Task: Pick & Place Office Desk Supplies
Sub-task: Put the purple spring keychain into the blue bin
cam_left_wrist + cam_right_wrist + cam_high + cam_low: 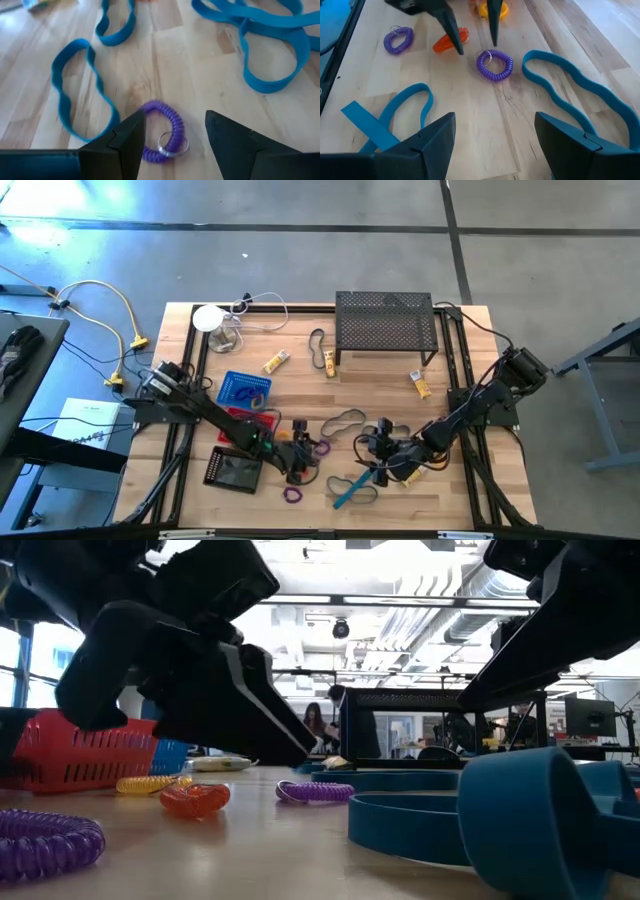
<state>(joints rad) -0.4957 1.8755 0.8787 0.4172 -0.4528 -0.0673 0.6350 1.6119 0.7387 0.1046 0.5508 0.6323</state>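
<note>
A purple coil ring with a small metal key ring point(165, 132) lies flat on the wooden table, also seen in the right wrist view point(495, 65) and the high view point(322, 447). My left gripper point(175, 135) is open, its two fingers pointing down on either side of this ring; whether a fingertip point(493, 42) touches it I cannot tell. My right gripper point(495, 135) is open and empty, a short way to the ring's right point(372, 448). An orange ring point(451, 41), a second purple ring point(398, 40) and blue elastic loops point(570, 85) lie around.
A black mesh shelf point(385, 325) stands at the back, a white round device point(210, 318) at the back left. Blue point(243, 390) and red point(250, 420) baskets and a black tray point(233, 470) sit at the left. Yellow-and-white tubes point(277, 361) and a black loop point(345, 420) lie mid-table.
</note>
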